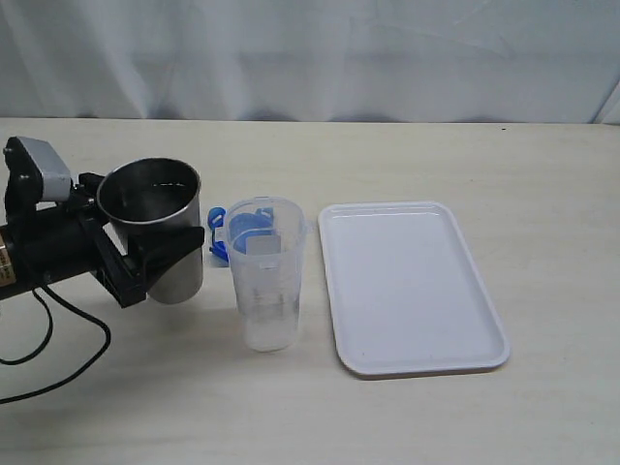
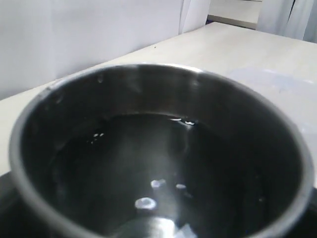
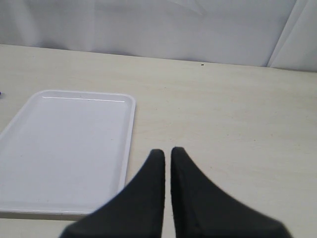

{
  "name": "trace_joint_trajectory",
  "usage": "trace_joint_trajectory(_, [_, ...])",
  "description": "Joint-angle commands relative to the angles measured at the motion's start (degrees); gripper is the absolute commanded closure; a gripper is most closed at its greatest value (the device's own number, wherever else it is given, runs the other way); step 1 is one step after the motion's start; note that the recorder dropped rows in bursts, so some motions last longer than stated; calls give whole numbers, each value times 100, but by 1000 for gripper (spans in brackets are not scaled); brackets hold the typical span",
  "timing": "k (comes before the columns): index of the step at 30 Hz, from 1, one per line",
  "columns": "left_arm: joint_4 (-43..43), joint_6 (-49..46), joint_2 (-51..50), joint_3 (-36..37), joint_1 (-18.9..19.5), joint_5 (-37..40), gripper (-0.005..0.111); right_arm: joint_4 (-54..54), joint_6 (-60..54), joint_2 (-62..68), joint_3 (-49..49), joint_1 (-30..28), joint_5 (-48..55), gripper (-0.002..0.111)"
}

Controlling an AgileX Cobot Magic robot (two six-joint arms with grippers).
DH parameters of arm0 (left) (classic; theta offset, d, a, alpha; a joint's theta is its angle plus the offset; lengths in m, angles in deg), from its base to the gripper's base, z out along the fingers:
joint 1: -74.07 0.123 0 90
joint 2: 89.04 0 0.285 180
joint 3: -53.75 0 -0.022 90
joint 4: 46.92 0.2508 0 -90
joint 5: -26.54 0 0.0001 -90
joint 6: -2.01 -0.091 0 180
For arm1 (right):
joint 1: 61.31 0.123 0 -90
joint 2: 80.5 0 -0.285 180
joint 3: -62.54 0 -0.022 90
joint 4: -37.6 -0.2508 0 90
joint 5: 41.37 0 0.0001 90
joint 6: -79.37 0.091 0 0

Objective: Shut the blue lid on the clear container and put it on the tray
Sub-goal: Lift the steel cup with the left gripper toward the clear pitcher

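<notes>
My left pincer (image 1: 160,260) was wide, clamped on cup (image 1: 155,208) of liquid, just beside container (image 1: 266,281) | right pincer (image 3: 167,163) all but shut, empty | lid (image 1: 250,228) lay behind container, unfitted; tray (image 1: 412,291) beyond it, opposite cup | risk: cup could nudge container over or slop liquid.

Cup (image 1: 155,232) left of container (image 1: 267,281), lid (image 1: 217,243) behind it, tray (image 1: 412,291) right.

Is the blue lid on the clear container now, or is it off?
Off. The clear container has an open mouth; the blue lid lies behind it, partly seen through its wall.
</notes>
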Motion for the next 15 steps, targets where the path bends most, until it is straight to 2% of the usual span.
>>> trace_joint_trajectory(1, [-56, 227, 454, -18, -13, -519, 107, -45, 0, -30, -13, -19, -4, 104])
trace_joint_trajectory(7, [-68, 527, 630, -90, -13, -519, 107, -45, 0, -30, -13, -19, -4, 104])
trace_joint_trajectory(12, [7, 1099, 630, -409, -13, -519, 107, -45, 0, -30, -13, -19, -4, 104])
trace_joint_trajectory(15, [72, 1133, 630, -593, -105, -519, 107, -45, 0, -30, -13, -19, -4, 104])
